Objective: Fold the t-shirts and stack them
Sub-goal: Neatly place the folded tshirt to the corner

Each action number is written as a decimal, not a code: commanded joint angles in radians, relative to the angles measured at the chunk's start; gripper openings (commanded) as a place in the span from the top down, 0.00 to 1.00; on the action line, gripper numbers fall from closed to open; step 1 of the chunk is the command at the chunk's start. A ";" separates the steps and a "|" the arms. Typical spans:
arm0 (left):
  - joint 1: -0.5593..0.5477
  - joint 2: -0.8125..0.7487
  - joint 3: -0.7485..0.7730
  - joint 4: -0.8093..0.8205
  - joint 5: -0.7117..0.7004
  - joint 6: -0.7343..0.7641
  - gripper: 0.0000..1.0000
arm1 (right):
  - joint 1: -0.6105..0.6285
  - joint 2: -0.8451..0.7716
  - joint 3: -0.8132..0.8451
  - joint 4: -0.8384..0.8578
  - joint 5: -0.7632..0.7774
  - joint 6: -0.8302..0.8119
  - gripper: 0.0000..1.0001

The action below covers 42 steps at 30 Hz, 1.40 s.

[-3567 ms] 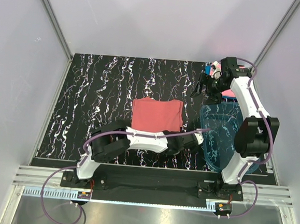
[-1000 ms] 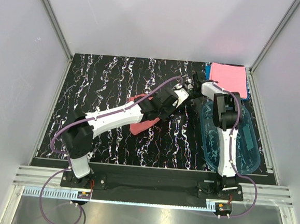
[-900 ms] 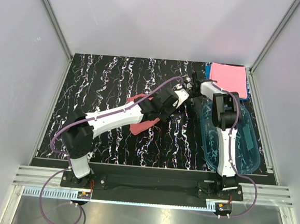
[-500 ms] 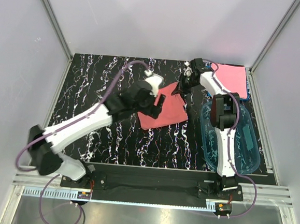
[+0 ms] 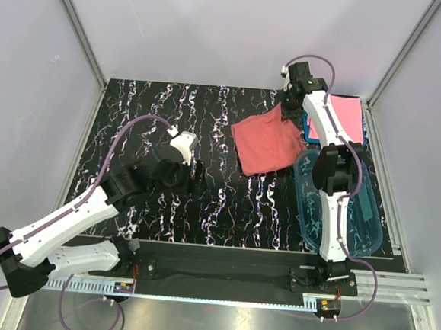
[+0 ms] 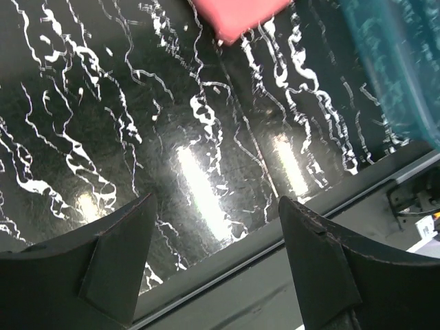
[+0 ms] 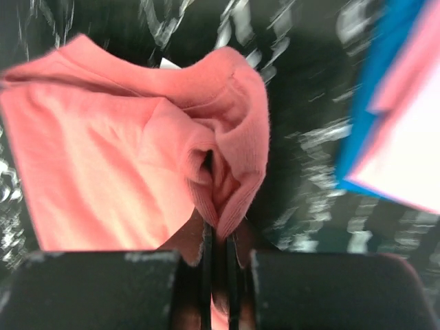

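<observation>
Step in hand, as we read it: stacking. The right gripper (image 7: pixel 216 237) is clamped on a bunched edge of the salmon-red cloth t-shirt (image 5: pixel 266 142). The shirt trails from the pinch onto the tabletop, rumpled, near the far right corner. Just beside it to the right sits the folded light-pink t-shirt (image 5: pixel 340 117) on top of the folded blue t-shirt (image 7: pixel 377 89), with a blue edge peeking out.

We judge the fold roughly done and the placing not yet. The next move calls for lifting the red tee clear of the pile's edge, carrying it over the pink square and laying it flat before release. The bunched hold may leave creases.

The left gripper (image 6: pixel 216 206) hangs with jaws wide apart and nothing in them, well apart from the shirts.

Surface: glossy black marble-patterned tabletop (image 5: pixel 140 120) with white veins and some light glare. A clear blue plastic tub (image 5: pixel 365 215) sits at near right. Pale grey walls (image 5: pixel 231 28), aluminium corner posts.
</observation>
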 commanded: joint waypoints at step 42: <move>0.193 0.291 0.094 0.115 0.282 0.128 0.23 | -0.118 -0.126 0.293 0.107 0.274 -0.335 1.00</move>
